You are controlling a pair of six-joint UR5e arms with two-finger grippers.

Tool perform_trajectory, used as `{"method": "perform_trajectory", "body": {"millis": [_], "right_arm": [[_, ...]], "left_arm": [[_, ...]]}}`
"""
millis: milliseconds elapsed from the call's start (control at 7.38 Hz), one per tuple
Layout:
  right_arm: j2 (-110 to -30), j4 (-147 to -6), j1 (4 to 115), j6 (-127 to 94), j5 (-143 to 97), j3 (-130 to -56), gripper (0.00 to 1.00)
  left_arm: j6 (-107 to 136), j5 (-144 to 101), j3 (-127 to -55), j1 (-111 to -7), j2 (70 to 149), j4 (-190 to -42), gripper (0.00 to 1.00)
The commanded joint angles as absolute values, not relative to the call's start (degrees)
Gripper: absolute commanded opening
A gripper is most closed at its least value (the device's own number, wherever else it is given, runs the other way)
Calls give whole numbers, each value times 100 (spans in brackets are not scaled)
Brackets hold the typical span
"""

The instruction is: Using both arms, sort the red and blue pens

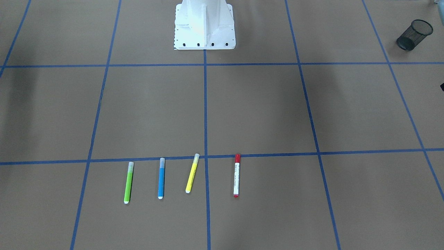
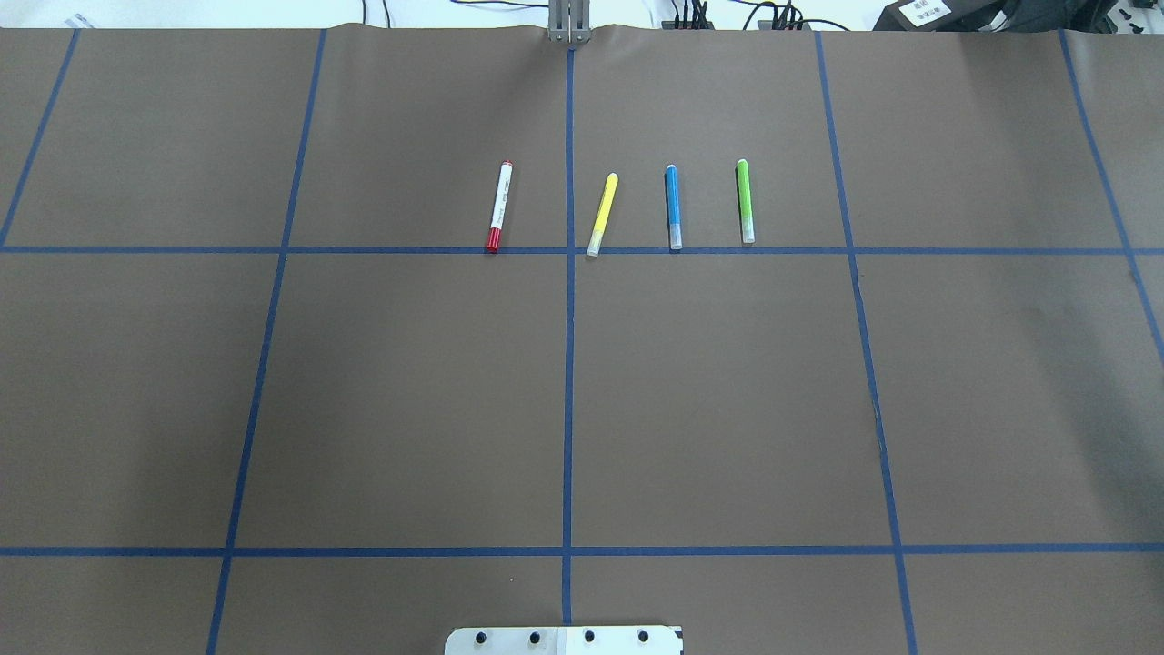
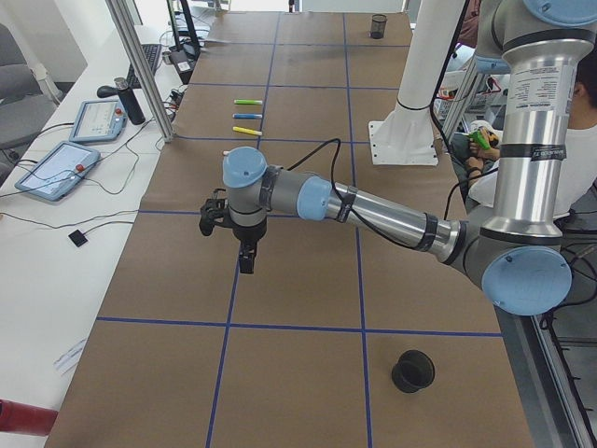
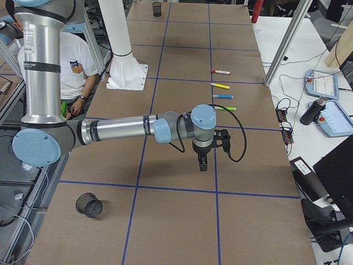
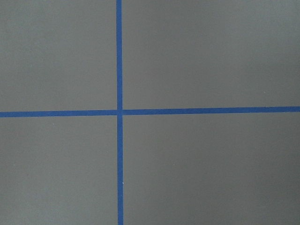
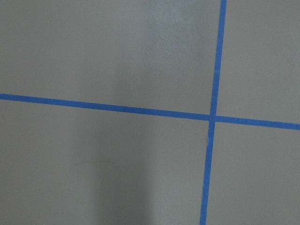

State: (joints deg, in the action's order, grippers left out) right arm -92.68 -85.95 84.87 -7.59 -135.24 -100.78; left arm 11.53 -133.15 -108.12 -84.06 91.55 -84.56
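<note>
Brown table [image 2: 409,391], your red pen [image 2: 499,206] and blue pen [image 2: 673,207] lie in a row of 4, yellow marker [image 2: 602,215] between them, left gripper [image 3: 245,261] and right gripper [image 4: 203,164] hover well away, finger state you cannot tell.

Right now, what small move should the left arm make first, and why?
Probably swing the left gripper toward the white-barrelled, red-capped marker: it lies on the robot's left half, and the gripper hangs over bare brown table, well short of it.

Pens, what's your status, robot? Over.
Left claw, right claw: away from pens, open or shut unclear. Red pen, blue pen untouched. Yellow pen lies between them.
</note>
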Motion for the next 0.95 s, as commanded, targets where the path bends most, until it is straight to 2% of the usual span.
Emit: {"method": "perform_trajectory", "body": {"millis": [0, 678, 814], "right_arm": [[-9246, -8596, 8490, -773, -13509, -10072, 99], [-9264, -8499, 8420, -704, -13553, -9949, 99], [-9316, -8508, 8429, -686, -13614, -10106, 100]], "left_arm": [[1186, -13342, -11187, -8394, 9063, -8638, 100], [1187, -13368, -11136, -8376, 8833, -8701, 100], [1178, -13455, -11231, -8376, 8833, -8692, 100]]}}
